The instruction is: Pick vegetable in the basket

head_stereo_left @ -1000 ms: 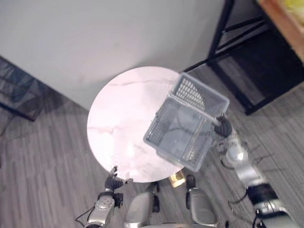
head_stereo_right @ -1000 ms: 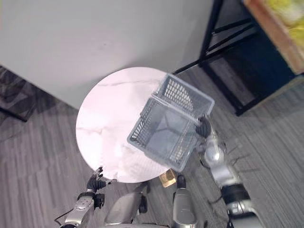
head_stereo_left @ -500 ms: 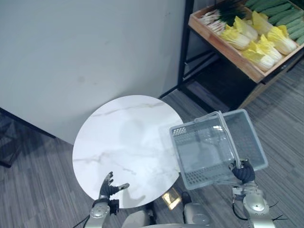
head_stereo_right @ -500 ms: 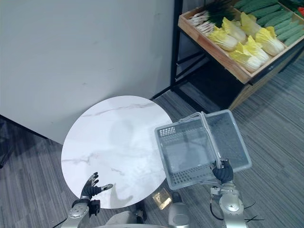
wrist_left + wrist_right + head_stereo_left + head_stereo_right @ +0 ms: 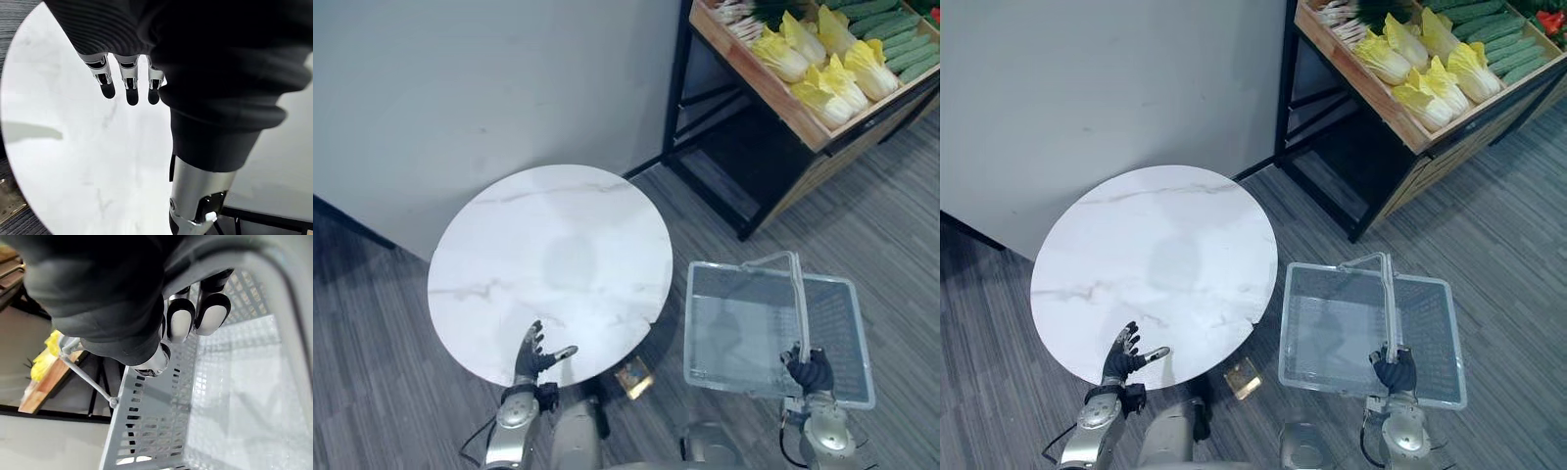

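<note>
right hand (image 5: 811, 372) curled round handle (image 5: 798, 299) of empty, light-looking, stiff basket (image 5: 689, 323) over floor (image 5: 901, 215) off tabletop's (image 5: 548, 255) right edge; left hand (image 5: 533, 357) spread open at near edge; cabbages (image 5: 822, 83) on shelf (image 5: 759, 93) look bulky, bruisable, so grip mid-body.

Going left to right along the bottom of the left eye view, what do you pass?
Left hand, open over the near edge of the round white marble table → small tan object on the floor → grey plastic mesh basket, its handle gripped by the right hand.
</note>
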